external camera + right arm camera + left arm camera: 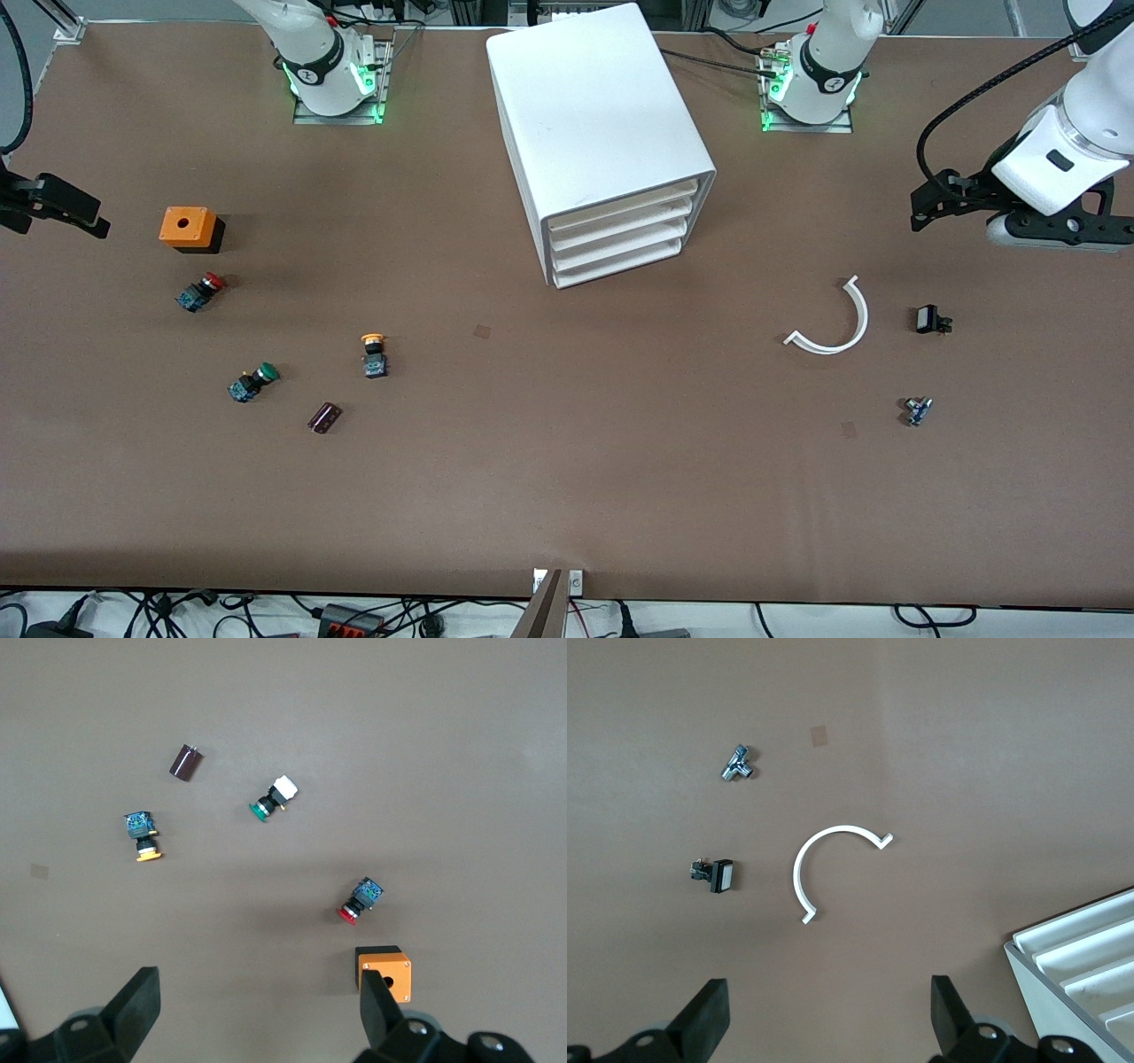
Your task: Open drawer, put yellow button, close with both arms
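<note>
Nothing is begun: the drawer (620, 202), topmost in the white cabinet (594, 106), sits closed. Both hands hang wide and empty, the left hand (828, 1023) over the bench (567, 496) by the white arc (833, 323), the right hand (257, 1019) over the orange box (188, 228). From the cabinet, the yellow button (374, 354) lies at eight o'clock, clear of the green button (252, 382), red button (200, 291) and dark cylinder (323, 417). Pulling the drawer likely comes next; nothing blocks it.

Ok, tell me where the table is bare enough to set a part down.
Barest is the stretch in front of the cabinet, between the yellow button and the white curved strip. The strip along the table edge nearest the front camera is bare too. It is crowded toward the right arm's end, around the orange box, red button, green button and dark cylinder.
</note>
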`<state>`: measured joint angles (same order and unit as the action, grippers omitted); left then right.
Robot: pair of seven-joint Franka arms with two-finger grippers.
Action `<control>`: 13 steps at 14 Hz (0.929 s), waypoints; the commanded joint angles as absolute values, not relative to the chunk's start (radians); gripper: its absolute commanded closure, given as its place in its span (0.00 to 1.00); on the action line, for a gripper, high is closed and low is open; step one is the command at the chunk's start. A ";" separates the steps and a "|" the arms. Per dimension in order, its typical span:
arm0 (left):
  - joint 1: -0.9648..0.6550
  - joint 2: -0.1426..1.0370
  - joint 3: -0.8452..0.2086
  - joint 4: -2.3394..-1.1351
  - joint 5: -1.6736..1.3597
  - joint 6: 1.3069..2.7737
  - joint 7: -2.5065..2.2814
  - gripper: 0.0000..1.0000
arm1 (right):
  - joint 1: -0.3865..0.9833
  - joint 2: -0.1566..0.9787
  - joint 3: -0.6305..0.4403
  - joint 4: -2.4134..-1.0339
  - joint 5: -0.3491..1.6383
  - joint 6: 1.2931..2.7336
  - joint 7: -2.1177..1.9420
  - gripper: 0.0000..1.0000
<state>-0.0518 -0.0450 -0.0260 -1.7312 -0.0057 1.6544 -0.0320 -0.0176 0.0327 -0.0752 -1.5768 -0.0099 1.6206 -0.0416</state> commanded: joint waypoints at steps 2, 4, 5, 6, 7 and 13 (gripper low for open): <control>-0.055 -0.049 -0.023 -1.720 0.012 1.641 -0.014 0.00 | -0.018 0.011 -0.069 -1.601 -0.026 1.629 -0.044 0.00; -0.055 -0.048 -0.025 -1.720 0.012 1.641 -0.014 0.00 | -0.017 0.015 -0.067 -1.601 -0.026 1.624 -0.058 0.00; -0.055 -0.048 -0.025 -1.720 0.012 1.641 -0.014 0.00 | -0.017 0.017 -0.067 -1.601 -0.023 1.624 -0.066 0.00; -0.055 -0.048 -0.025 -1.720 0.011 1.641 -0.015 0.00 | -0.012 0.017 -0.067 -1.601 -0.018 1.624 -0.064 0.00; -0.055 -0.048 -0.026 -1.720 0.011 1.641 -0.015 0.00 | -0.009 0.020 -0.067 -1.600 -0.014 1.629 -0.063 0.00; -0.069 0.003 -0.034 -1.689 -0.058 1.531 -0.005 0.00 | 0.066 0.077 -0.067 -1.598 -0.014 1.652 -0.052 0.00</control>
<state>-0.0603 -0.0310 -0.0311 -1.7302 -0.0190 1.5933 -0.0304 0.0422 0.0583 -0.0688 -1.5910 -0.0096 1.6294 -0.0515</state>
